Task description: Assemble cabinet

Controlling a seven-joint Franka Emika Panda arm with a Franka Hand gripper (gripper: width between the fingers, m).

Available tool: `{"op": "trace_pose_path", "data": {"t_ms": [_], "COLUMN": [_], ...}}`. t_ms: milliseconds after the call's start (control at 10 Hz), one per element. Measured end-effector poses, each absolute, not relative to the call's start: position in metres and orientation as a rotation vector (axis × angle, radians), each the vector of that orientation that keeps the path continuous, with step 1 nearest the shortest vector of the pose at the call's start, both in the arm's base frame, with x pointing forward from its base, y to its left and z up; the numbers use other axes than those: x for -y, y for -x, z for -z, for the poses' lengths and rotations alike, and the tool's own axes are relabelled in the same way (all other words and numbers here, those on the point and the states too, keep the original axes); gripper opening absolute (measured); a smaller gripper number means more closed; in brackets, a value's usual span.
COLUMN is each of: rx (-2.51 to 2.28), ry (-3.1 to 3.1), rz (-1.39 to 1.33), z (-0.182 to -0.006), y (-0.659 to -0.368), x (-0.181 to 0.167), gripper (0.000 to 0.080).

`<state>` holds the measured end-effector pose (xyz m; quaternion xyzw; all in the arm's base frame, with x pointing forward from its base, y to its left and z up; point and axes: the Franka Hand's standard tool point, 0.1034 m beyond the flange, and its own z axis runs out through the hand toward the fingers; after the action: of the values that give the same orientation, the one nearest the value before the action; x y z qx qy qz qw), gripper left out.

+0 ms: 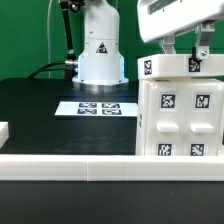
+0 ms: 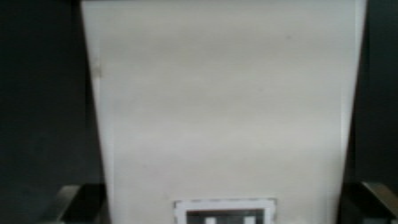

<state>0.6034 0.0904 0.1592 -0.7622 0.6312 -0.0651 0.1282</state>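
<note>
The cabinet (image 1: 180, 118), a big white hollow box with black-and-white tags and a face of small tagged panels, stands at the exterior view's right. A smaller white tagged block (image 1: 170, 67) sits on top of it. My gripper (image 1: 186, 50) comes down from the top right, with its fingers on either side of that block. In the wrist view a long white surface (image 2: 217, 100) with one tag near my fingers fills the frame. My dark fingertips (image 2: 75, 202) sit close against its two sides, midway at the gripper (image 2: 224, 205).
The marker board (image 1: 97, 107) lies flat on the black table in front of the arm's white base (image 1: 98, 55). A white rail (image 1: 70, 163) runs along the table's near edge. A small white piece (image 1: 4, 130) shows at the exterior view's left edge.
</note>
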Motion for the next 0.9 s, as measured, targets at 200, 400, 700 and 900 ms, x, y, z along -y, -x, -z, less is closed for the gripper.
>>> {"op": "trace_pose_path", "data": {"t_ms": [200,400,700,900], "rx": [-2.024,-2.138,-2.193,-2.178], "ry": [2.025,1.901,1.813,1.827], "rz": [0.136,0.107,0.078,0.081], "z": [-0.1586,-0.1582,-0.1583,-0.1589], "y": [-0.6032,-0.6046,-0.6048,-0.6051], "x": [-0.0908,-0.0902,-0.0898,-0.0906], "gripper": [0.0558,0.0558,0.0558,0.0710]}}
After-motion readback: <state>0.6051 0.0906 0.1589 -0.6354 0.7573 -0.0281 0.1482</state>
